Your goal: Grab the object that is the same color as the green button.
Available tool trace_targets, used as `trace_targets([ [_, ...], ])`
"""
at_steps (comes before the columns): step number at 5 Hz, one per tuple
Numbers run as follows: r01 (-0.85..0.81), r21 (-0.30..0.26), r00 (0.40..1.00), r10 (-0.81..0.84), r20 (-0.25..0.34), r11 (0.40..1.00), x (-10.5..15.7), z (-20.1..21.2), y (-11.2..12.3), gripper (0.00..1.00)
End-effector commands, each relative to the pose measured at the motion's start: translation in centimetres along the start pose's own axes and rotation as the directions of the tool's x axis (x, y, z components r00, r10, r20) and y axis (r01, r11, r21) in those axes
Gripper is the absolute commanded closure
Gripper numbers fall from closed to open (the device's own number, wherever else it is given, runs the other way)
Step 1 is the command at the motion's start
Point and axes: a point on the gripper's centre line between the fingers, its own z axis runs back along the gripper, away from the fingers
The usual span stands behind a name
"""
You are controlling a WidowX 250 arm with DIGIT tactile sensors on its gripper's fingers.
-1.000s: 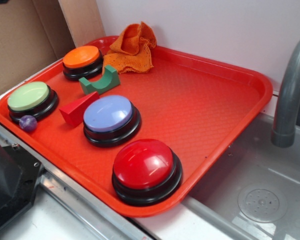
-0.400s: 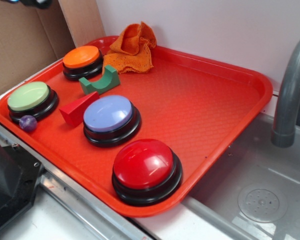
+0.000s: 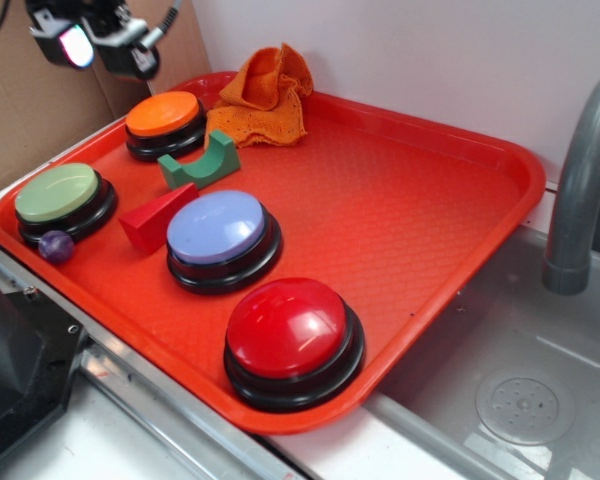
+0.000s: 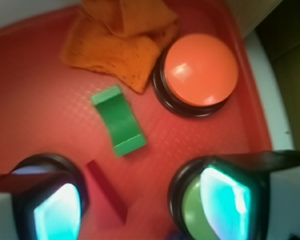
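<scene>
Since a moment ago our gripper point(image 3: 90, 45) has dropped into view above the orange button point(image 3: 164, 115), fingers point(image 4: 57, 212) wide and empty, so we judge the approach begun; the green block point(image 3: 202, 163) lies untouched just beside that button.

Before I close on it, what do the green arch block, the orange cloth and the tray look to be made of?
The green arch block looks like painted wood or hard plastic: crisp edges, matte even colour. The orange cloth is soft knitted or woven fabric, crumpled with a visible weave. The tray seems moulded plastic, with a fine pebbled texture and a smooth raised rim.
</scene>
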Motion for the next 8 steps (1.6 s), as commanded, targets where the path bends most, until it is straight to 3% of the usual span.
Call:
trace_targets([
  [1,-0.039,0.034,0.999,0.039,-0.018,0.999,1.1,-5.2,-0.4,0.00],
  [3,-0.080,0.048,0.993,0.084,-0.085,0.996,0.3,-8.9,-0.7,0.00],
  [4,-0.081,0.057,0.992,0.086,-0.090,0.995,0.1,-9.6,-0.9,0.43],
  [5,-0.090,0.048,0.993,0.093,-0.076,0.995,-0.1,-9.4,-1.1,1.00],
  [6,-0.105,0.039,0.991,0.108,-0.078,0.994,-0.2,-9.0,-0.9,1.00],
  [8,-0.021,0.010,0.999,0.021,-0.037,1.000,2.4,-3.1,-2.6,1.00],
])
